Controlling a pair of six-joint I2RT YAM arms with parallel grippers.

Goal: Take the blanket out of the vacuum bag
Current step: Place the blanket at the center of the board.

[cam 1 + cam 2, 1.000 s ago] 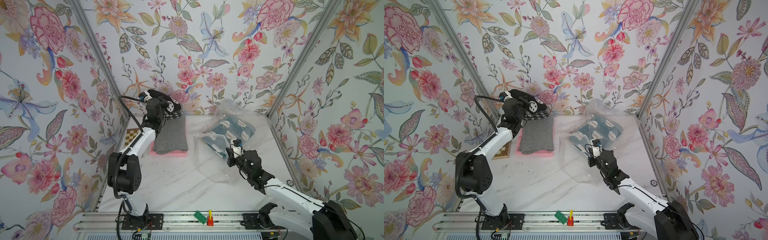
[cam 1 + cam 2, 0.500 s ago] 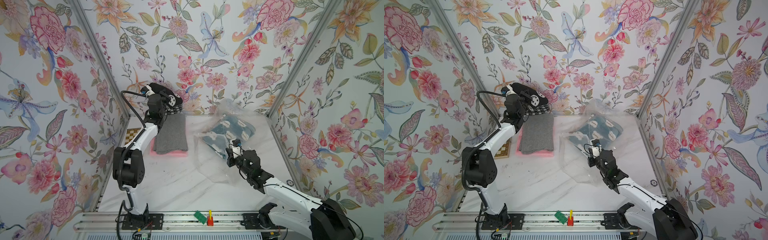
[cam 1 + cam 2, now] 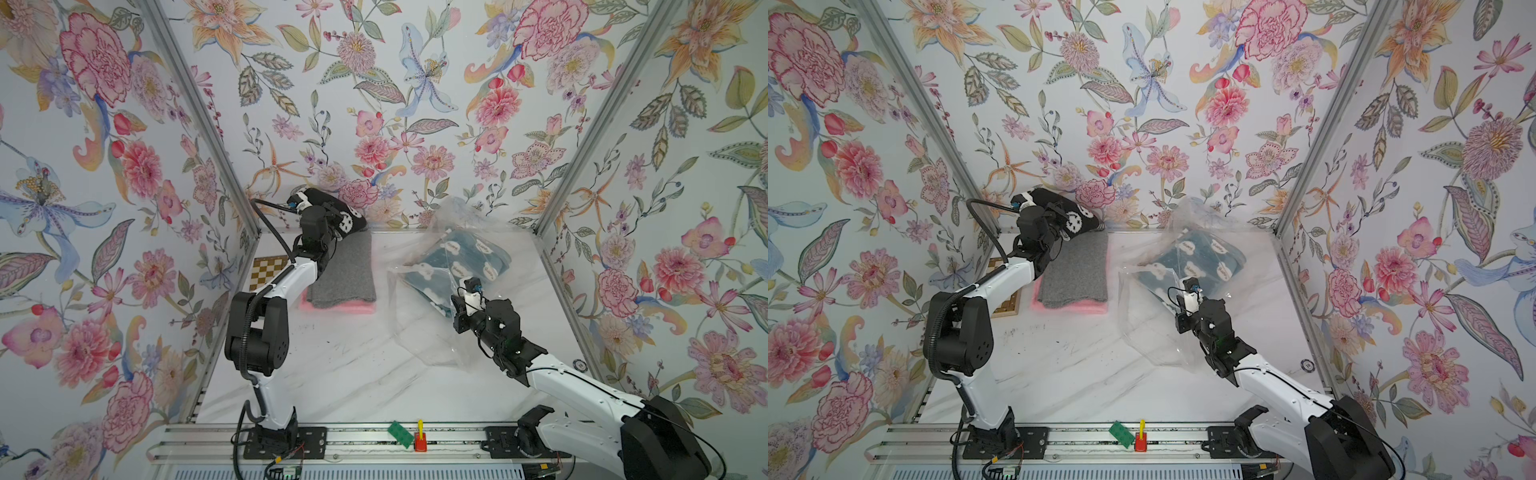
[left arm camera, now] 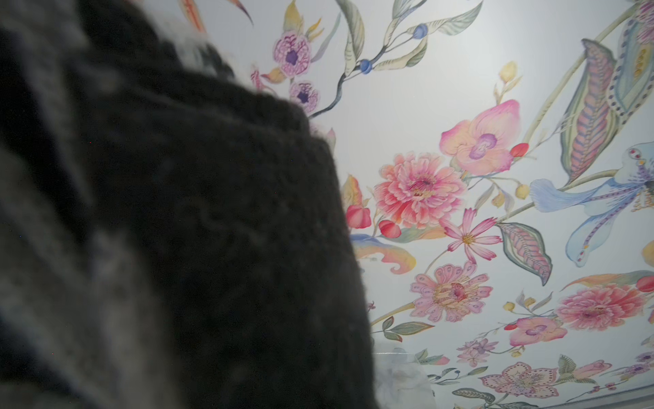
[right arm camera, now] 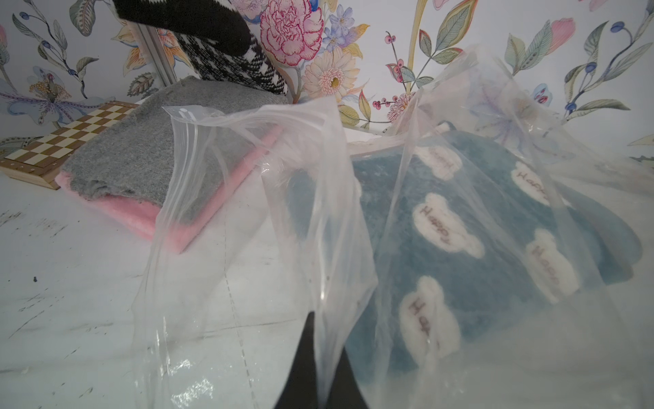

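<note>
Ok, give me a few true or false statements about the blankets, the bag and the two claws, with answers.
1. The blue cloud-print blanket lies inside the vacuum bag. True.
2. The right claw is open and clear of the bag. False: it is shut on the bag's film.
3. The grey blanket lies on top of a pink blanket. True.
4. The left claw holds the chessboard. False: it is shut on a black-and-white blanket, raised near the back wall; the chessboard lies on the table.

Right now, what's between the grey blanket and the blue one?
Bare table, then the vacuum bag's clear film, seen in both top views.
</note>
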